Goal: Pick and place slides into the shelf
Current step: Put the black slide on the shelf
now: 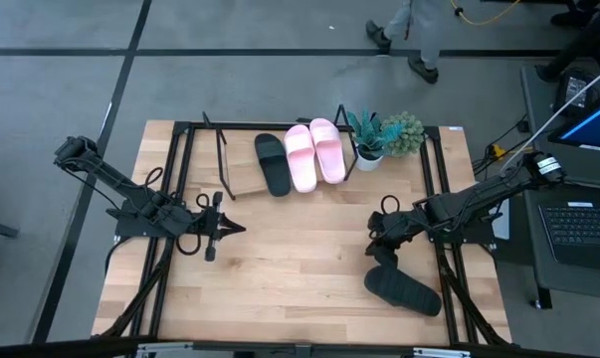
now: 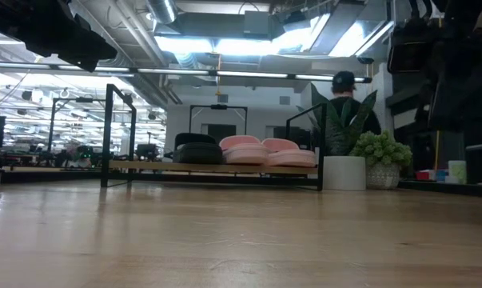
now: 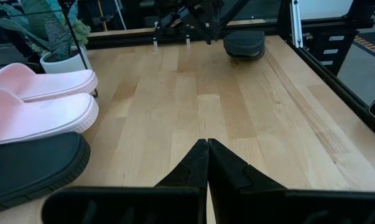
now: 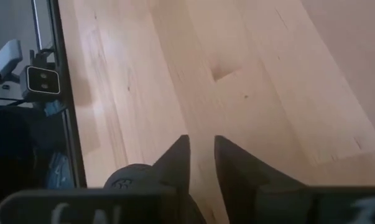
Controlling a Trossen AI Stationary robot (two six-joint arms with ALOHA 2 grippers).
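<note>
While left fingers (image 3: 207,163) press shut, empty | right fingers (image 4: 203,163) slightly parted beside black slide (image 1: 403,289)

The high view looks straight down on the whole table (image 1: 300,268); the low view sits at tabletop height, facing the shelf (image 2: 217,168) — both share it. Wrist views hover close over the wood, apparently angled downward.

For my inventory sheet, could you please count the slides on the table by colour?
Black slides: 2, one on the shelf, one near the right gripper
Pink slides: 2, both on the shelf
Total: 4
</note>
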